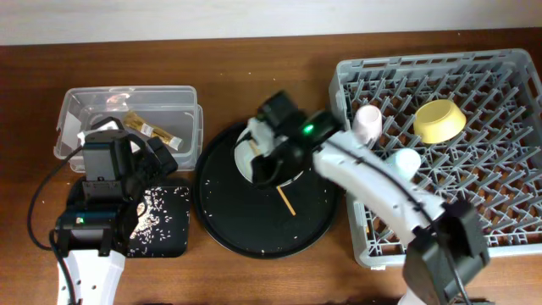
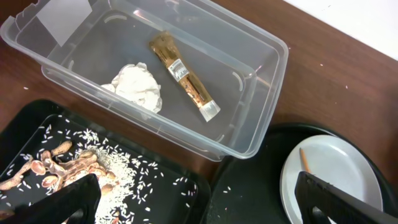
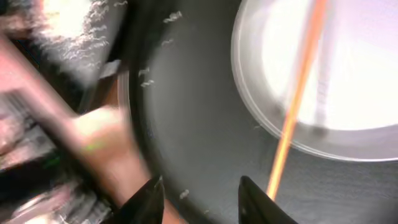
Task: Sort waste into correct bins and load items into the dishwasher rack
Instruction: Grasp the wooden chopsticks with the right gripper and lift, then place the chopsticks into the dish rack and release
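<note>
Overhead, the counter (image 1: 254,68) carries two bins at its left end: one clear tub (image 1: 127,114) toward the far left corner and one black tray (image 1: 161,216) just in front of it, toward the near edge. One tissue (image 2: 138,87) and one wrapper (image 2: 183,78) lie side by side in the tub. Peanut shells and rice-like crumbs are scattered on the black tray. One rack (image 1: 474,212) fills the right end and holds three items: a pink cup (image 1: 368,123), a blue cup (image 1: 406,159) and a bowl (image 1: 439,121). Between bins and rack sits one round tray (image 1: 229,229) with one plate (image 2: 326,174) on it. One chopstick (image 1: 286,201) is visible, lying partly on the plate and partly on the round tray. The left gripper (image 2: 196,186) hangs over the black tray, fingers spread wide, holding nothing. The right gripper (image 3: 199,190) hovers over the round tray beside the plate, fingers apart and empty; its view is blurred.
</note>
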Motion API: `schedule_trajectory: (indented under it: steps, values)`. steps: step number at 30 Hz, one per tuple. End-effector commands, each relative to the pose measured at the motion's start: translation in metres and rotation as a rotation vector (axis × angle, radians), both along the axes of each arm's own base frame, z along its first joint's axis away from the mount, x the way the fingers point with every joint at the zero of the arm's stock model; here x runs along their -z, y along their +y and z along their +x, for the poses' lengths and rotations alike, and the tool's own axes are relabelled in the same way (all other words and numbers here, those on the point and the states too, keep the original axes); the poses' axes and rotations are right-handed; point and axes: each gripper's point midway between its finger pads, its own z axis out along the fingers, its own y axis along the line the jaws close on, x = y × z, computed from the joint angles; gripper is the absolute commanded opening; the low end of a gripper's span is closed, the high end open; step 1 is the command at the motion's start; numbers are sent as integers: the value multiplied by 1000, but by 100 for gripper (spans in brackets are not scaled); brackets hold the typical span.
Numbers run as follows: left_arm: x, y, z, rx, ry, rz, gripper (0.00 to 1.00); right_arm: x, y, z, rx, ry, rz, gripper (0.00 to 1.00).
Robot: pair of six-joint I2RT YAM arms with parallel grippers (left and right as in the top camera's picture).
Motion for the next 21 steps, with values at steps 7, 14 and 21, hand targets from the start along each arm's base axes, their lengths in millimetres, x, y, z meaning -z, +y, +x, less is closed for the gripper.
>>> schedule_trajectory:
  steps: [7,14,21]
  values:
    - [-5,2,0,2,-12,14,99,67,-13,51,140,-220,-328,43]
    - [-5,2,0,3,-12,14,99,111,-24,56,149,-157,-391,45]
    - [-5,1,0,3,-12,14,99,85,-27,55,157,-163,-379,4]
